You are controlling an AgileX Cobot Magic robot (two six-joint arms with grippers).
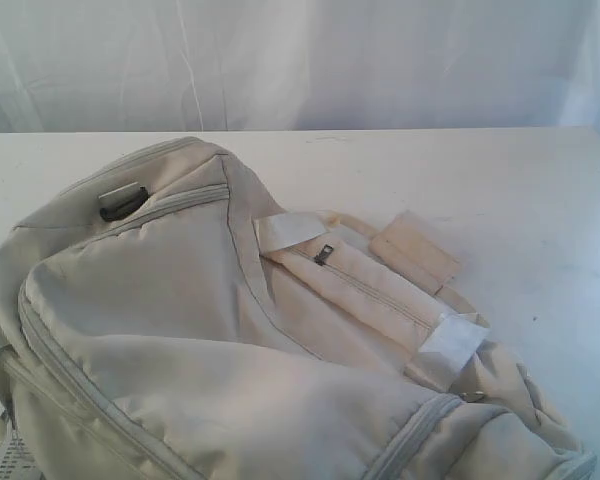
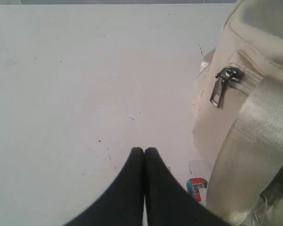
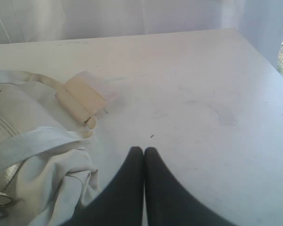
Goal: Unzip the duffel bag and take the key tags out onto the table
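Large cream fabric duffel bag (image 1: 230,330) lies zipped on the wide white table (image 1: 500,180). Key tags not visible, presumably inside. Black left gripper (image 2: 144,149) and black right gripper (image 3: 144,149) both clenched, empty, beside the bag. Advice: part the jaws, pinch the dark metal zipper pull (image 2: 220,92) squarely, and draw along the track while the other gripper pins the fabric.

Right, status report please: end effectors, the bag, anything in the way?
Left end effector shut, empty, over table beside duffel bag. Right end effector shut, empty. Bag's zips look closed. Nothing seen blocking.
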